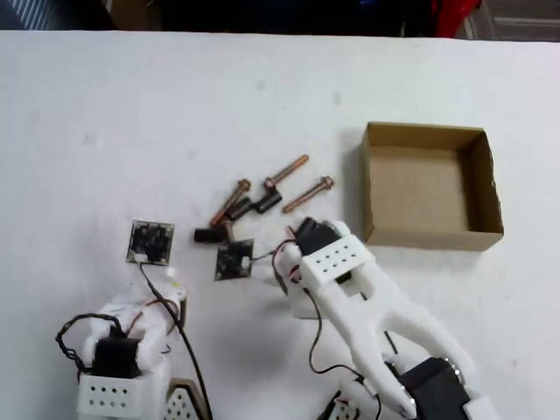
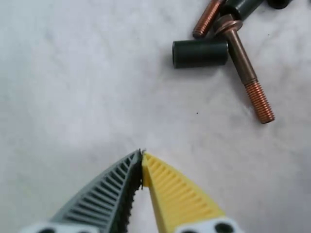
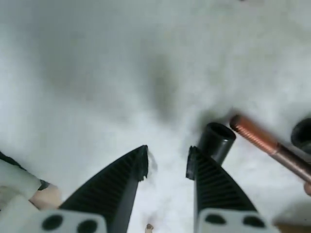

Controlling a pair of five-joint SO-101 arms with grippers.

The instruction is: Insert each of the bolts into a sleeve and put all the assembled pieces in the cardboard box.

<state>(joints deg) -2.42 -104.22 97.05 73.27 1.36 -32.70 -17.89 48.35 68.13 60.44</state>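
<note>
Left end effector (image 2: 142, 158) pinched together; right end effector (image 3: 167, 162) apart, beside a black sleeve (image 3: 217, 140).

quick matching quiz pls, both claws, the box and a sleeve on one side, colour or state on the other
1 left claw
2 right claw
3 cardboard box
4 sleeve

a lying beside a bolt
b open, both halves black
c shut, grey and yellow
d brown, top open

Pairs: 1-c, 2-b, 3-d, 4-a
</note>
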